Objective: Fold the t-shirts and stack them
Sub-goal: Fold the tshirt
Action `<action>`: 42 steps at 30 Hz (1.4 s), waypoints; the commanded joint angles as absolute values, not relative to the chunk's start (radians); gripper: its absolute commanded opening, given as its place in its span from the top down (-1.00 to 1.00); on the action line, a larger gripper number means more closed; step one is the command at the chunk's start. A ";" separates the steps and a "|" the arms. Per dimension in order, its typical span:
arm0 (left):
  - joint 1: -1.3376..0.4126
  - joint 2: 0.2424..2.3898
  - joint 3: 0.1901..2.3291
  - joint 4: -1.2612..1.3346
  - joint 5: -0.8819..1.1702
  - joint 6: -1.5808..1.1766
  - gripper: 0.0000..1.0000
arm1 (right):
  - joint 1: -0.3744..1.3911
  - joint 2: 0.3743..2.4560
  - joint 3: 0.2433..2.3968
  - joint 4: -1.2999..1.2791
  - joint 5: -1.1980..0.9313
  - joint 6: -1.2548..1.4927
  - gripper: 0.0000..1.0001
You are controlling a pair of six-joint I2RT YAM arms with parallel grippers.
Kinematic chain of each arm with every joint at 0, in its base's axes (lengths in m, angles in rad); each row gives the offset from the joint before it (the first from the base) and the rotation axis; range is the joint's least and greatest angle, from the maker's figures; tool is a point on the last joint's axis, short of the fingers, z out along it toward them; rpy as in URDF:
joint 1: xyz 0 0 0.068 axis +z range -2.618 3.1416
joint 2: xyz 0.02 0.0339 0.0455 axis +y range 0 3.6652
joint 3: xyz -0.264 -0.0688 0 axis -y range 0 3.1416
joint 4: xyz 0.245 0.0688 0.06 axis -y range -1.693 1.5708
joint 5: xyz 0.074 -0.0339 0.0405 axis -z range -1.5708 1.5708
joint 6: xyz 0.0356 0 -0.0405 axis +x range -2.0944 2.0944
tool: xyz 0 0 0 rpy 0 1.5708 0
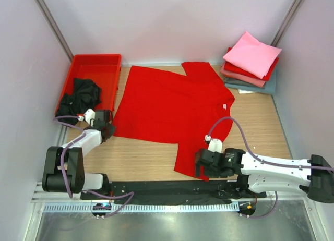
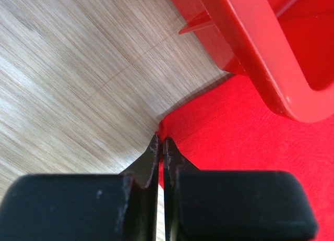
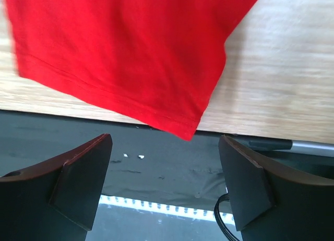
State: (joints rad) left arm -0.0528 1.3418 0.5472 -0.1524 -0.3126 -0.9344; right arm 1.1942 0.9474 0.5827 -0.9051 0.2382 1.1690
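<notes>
- Step: gripping the red t-shirt for folding.
- Left gripper jaws pinch its hem corner; right gripper jaws gape before the sleeve.
- Next, probably: right closes on the sleeve.

Looks like a robotics lab test cell, not a home or shop. Shows in plain pale panels boxing in the wooden counter behind and at both sides, bare metal posts at the counter's far corners, a slotted metal rail along its near edge, and a left arm and right arm bolted there, cables exposed.
</notes>
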 commanded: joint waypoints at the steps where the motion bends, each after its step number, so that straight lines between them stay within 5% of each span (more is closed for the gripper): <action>1: -0.055 1.322 0.531 -0.140 -0.307 -0.917 1.00 | 1.236 1.011 0.551 -0.861 0.233 1.253 -0.77; 8: -0.055 1.324 0.528 -0.135 -0.298 -0.911 0.99 | 1.238 1.094 0.546 -0.798 0.242 1.246 -0.51; 18: -0.055 1.318 0.525 -0.133 -0.296 -0.910 1.00 | 1.238 1.123 0.496 -0.733 0.252 1.249 0.13; 24: -0.066 1.304 0.519 -0.132 -0.282 -0.896 0.99 | 1.238 1.065 0.483 -0.796 0.296 1.279 0.97; 42: -0.230 0.844 0.466 -0.495 -0.086 -0.956 1.00 | 1.236 0.741 0.894 -1.451 0.640 1.456 0.98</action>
State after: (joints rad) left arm -0.2249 0.9199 0.4633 -0.3637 -0.1188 -0.9432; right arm 1.2316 0.7689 0.8223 -1.2854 0.5354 1.3945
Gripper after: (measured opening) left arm 0.009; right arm 0.041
